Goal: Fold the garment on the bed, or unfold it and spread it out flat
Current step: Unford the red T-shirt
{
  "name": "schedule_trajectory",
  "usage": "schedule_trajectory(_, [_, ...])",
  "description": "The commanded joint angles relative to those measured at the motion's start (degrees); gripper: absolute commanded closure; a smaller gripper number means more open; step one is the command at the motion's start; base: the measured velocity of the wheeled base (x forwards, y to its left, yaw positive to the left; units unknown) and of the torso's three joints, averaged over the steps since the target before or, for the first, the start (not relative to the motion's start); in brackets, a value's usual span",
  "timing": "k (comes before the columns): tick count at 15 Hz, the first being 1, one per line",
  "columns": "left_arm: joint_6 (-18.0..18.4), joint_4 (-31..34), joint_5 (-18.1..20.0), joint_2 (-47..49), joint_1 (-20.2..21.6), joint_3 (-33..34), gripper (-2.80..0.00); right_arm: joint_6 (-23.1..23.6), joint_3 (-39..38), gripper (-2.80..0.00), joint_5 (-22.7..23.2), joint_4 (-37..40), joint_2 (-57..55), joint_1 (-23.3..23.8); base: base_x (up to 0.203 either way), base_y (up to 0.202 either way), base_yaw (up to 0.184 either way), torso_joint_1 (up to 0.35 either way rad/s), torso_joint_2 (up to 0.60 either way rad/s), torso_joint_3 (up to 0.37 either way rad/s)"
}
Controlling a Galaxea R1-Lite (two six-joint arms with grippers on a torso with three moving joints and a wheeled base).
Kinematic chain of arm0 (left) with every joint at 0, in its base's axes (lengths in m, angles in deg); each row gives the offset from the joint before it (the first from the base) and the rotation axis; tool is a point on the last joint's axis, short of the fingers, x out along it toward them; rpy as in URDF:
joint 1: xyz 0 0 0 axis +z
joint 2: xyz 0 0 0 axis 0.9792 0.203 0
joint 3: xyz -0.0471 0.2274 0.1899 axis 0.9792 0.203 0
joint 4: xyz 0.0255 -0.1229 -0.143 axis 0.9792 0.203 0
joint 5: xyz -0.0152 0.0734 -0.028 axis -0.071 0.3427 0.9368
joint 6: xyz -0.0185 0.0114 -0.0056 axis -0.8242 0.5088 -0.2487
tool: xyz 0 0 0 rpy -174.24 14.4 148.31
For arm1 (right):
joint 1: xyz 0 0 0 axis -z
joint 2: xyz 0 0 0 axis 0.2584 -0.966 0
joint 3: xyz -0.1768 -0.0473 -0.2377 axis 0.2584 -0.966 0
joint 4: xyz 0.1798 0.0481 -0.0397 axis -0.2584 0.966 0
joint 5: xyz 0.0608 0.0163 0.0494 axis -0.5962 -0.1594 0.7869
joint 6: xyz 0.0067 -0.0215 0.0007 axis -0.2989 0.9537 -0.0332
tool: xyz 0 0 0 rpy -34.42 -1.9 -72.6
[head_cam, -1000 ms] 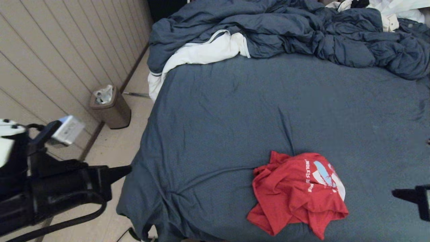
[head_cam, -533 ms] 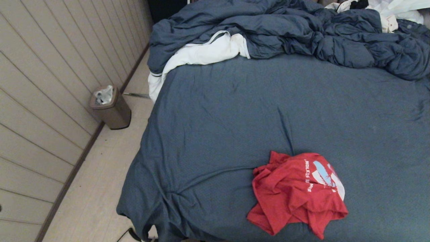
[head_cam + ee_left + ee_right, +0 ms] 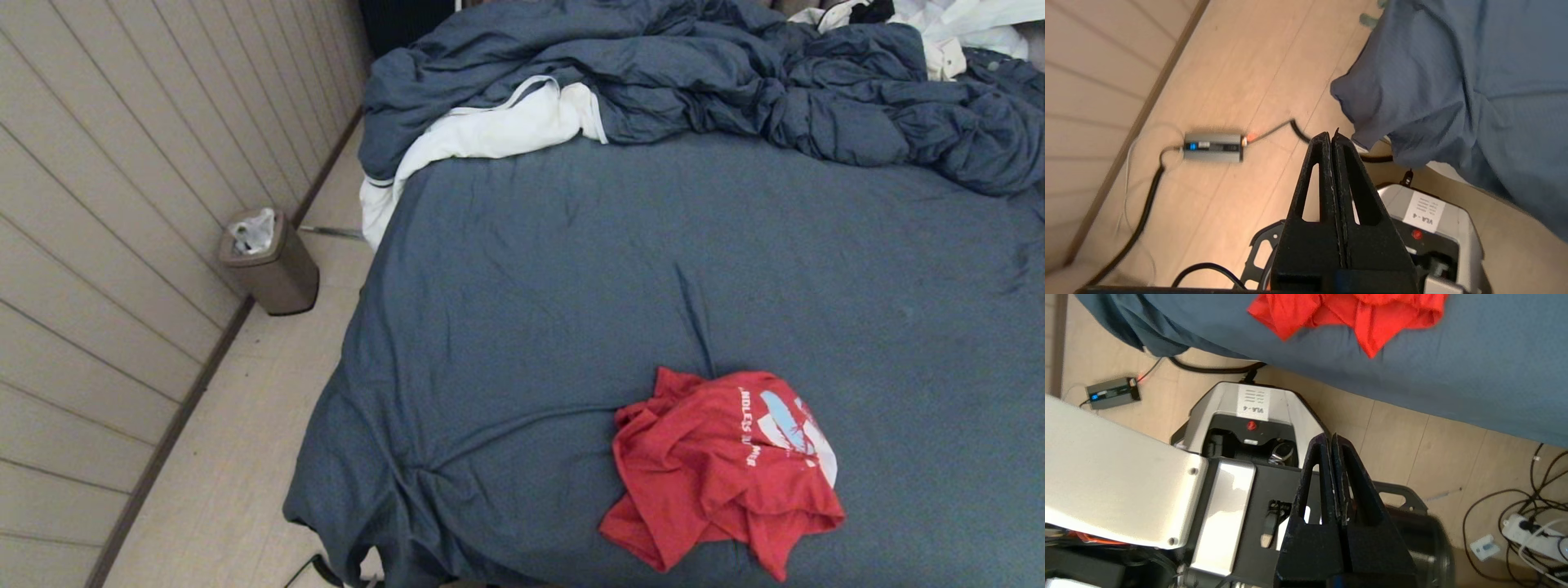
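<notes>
Both grippers, left (image 3: 1332, 136) and right (image 3: 1332, 437), hang closed off the bed (image 3: 571, 269), where the crumpled shirt (image 3: 722, 465) looks light and limp, best pinched at a loose edge.

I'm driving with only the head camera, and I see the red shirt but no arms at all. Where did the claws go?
Observer: Both sit low by the robot's own body, off the bed. The left claw is shut and empty, above the floor next to the corner of the bed.
Operator: And the other one?
Observer: The right claw is shut and empty too, above the robot's base. The red T-shirt lies on the bed beyond it, untouched.
Operator: Is there stuff on the floor?
Observer: Yes, a small grey box with a blue light, on a cable near the wall.
</notes>
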Motion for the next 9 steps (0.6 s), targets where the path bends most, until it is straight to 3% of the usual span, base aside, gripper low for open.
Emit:
schedule_trajectory(1, [1.3,-1.7,3.7,-6.9,1.6,6.4,0.00,-0.4,-6.5,0.00,-1.0,-1.9,8.1,-0.7,0.000,0.000,0.000,0.000,0.00,0.000])
schedule_trajectory(4, [5.9,-17.8,6.5,-12.5,1.3,24.2,0.00,-1.4,-21.2,0.00,-8.4,-18.3,13.1,-1.8,0.000,0.000,0.000,0.000,0.00,0.000])
schedule_trajectory(7, [12.1,-47.2,7.0,-15.4,1.1,40.3,0.00,-2.4,-37.7,0.00,-14.4,-42.4,16.5,-2.4,0.000,0.000,0.000,0.000,0.00,0.000])
schedule_trajectory(9, [16.7,-52.5,14.5,-16.2,1.0,43.6,0.00,-2.6,-40.8,0.00,-16.0,-48.9,19.0,-3.1,0.000,0.000,0.000,0.000,0.00,0.000])
